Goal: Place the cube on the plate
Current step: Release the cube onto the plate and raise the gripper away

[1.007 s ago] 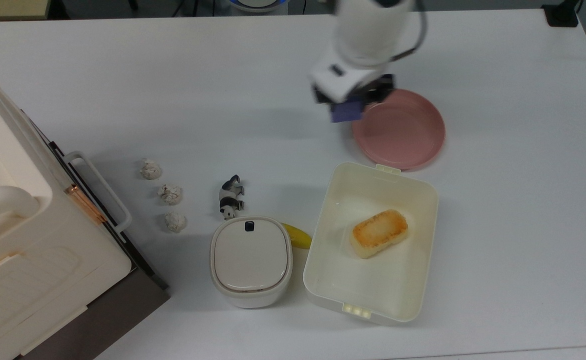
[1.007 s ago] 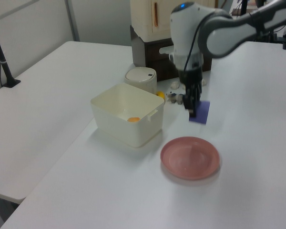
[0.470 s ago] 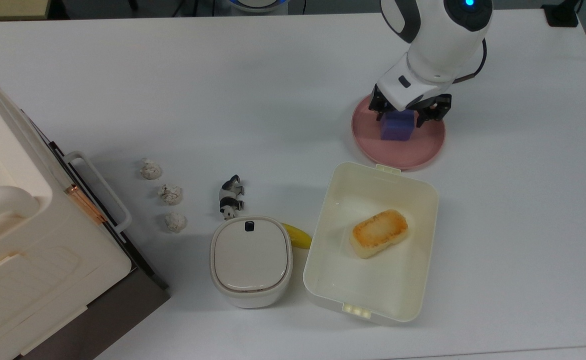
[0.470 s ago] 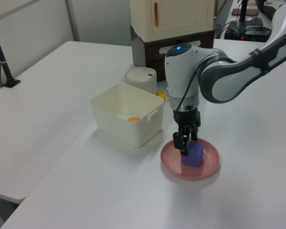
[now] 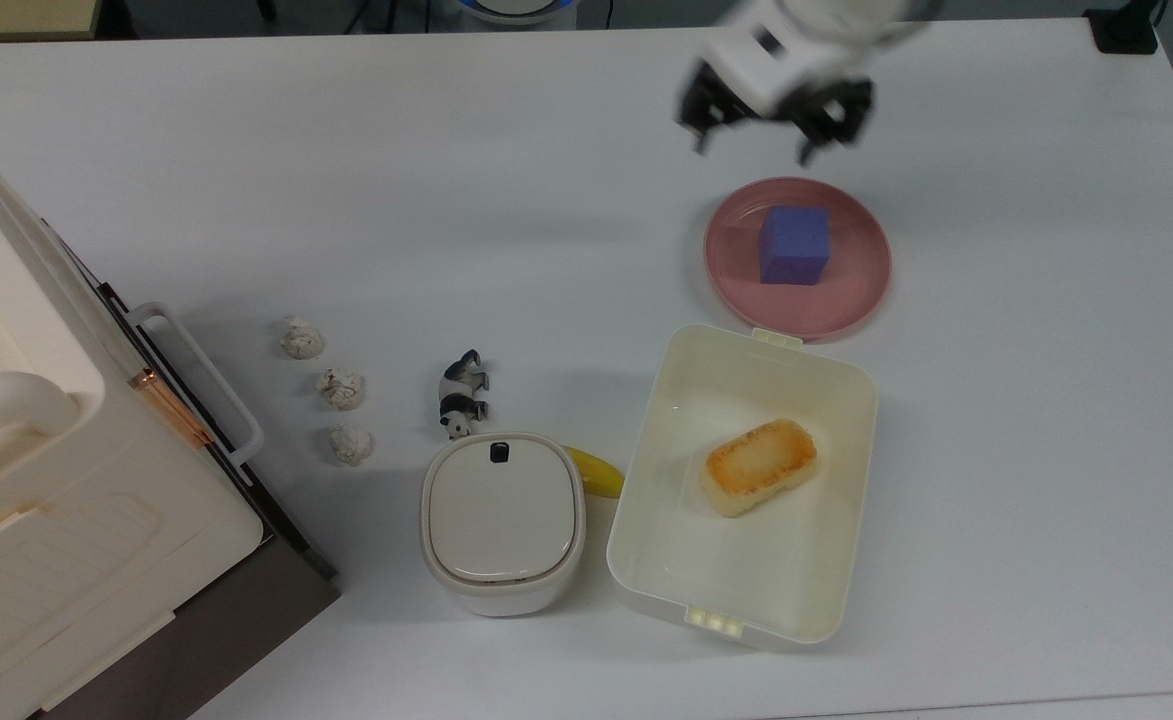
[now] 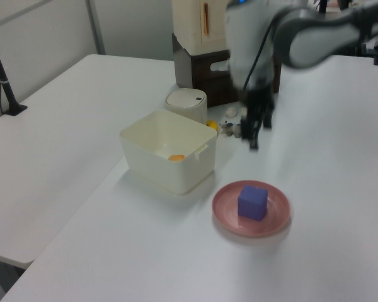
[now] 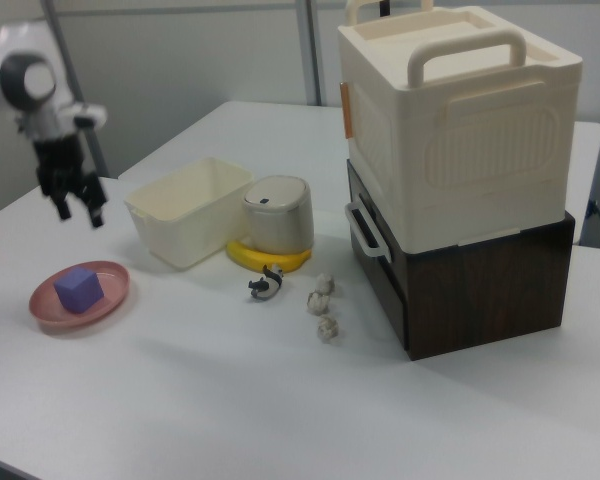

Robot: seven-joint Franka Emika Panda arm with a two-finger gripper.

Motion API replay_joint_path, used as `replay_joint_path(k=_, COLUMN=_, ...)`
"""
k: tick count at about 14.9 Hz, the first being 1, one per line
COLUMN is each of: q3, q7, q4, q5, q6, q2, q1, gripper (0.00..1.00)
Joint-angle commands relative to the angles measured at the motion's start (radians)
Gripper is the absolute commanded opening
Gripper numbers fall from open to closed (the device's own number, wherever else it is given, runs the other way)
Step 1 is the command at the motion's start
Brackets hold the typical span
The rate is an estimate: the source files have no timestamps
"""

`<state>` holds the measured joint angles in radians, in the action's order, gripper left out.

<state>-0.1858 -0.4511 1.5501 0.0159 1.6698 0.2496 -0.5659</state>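
The blue-purple cube (image 5: 794,245) rests flat on the round pink plate (image 5: 851,290), slightly toward the top view's left of the plate's middle. In the left view the cube (image 6: 252,202) stands on the plate (image 6: 276,217) too, and in the right view the cube (image 7: 78,289) sits on the plate (image 7: 105,303). My gripper (image 5: 751,142) hangs open and empty above the table, beyond the plate toward the top view's upper edge, clear of the cube. It is raised well above the plate in the left view (image 6: 259,133) and the right view (image 7: 78,212).
A cream rectangular box (image 5: 636,500) holding a toasted bread piece (image 5: 758,465) sits just below the plate in the top view. A lidded cream container (image 5: 502,520), a banana (image 5: 594,470), a panda figurine (image 5: 462,394) and three crumpled balls (image 5: 341,388) lie further left. A big cream case on a dark base (image 5: 66,500) fills the left edge.
The gripper carried the cube over the plate, set it down, opened and let go. It has since risen and pulled back toward the top view's upper edge.
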Motion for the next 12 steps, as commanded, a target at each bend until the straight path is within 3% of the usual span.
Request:
replay_joint_path(k=1, q3=-0.009, q7=0.247, q4=0.044, q5=-0.004, q6=-0.047, q2=-0.148, q1=0.183, gripper=1.0)
replay_joint_path(k=7, q3=-0.007, q7=0.43, q4=0.044, q5=-0.004, q6=-0.047, q2=-0.154, q1=0.375, gripper=1.0)
replay_joint_path(k=12, q3=-0.009, q7=0.422, q4=0.044, q5=-0.005, q6=-0.047, q2=-0.176, q1=0.419, gripper=1.0)
